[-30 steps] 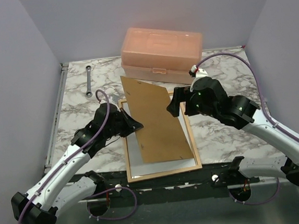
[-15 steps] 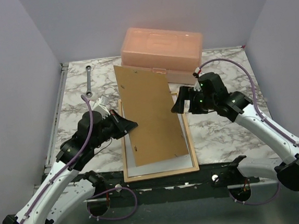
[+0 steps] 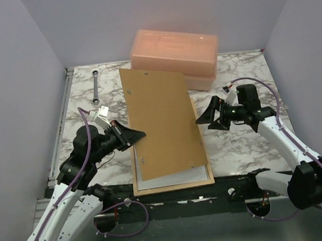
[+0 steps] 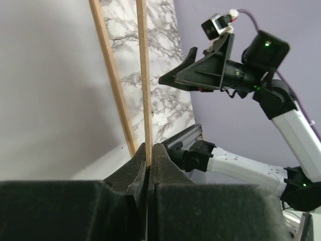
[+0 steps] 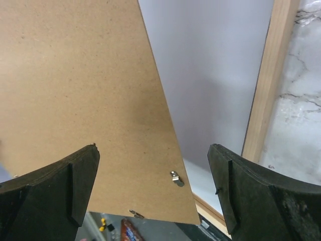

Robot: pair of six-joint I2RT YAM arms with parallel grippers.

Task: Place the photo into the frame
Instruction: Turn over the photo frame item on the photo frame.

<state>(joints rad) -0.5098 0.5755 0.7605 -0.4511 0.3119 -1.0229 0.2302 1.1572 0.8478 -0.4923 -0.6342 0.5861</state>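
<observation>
Left gripper (image 3: 141, 134) shut, pinching left edge of backing panel (image 3: 161, 120), holding it tilted above frame (image 3: 175, 186). Right gripper (image 3: 201, 118) wide open, empty, just off panel's right edge.

Frame flat on table (image 3: 242, 147), between arms, long axis roughly near-to-far. Pale sheet inside frame, likely photo (image 3: 172, 179), white back up, same axis; print side unseen.

Step, as judged: photo seated, panel up over it. Next: lower panel square into frame recess, right gripper steadying free edge. Panel skewed, needs aligning.
</observation>
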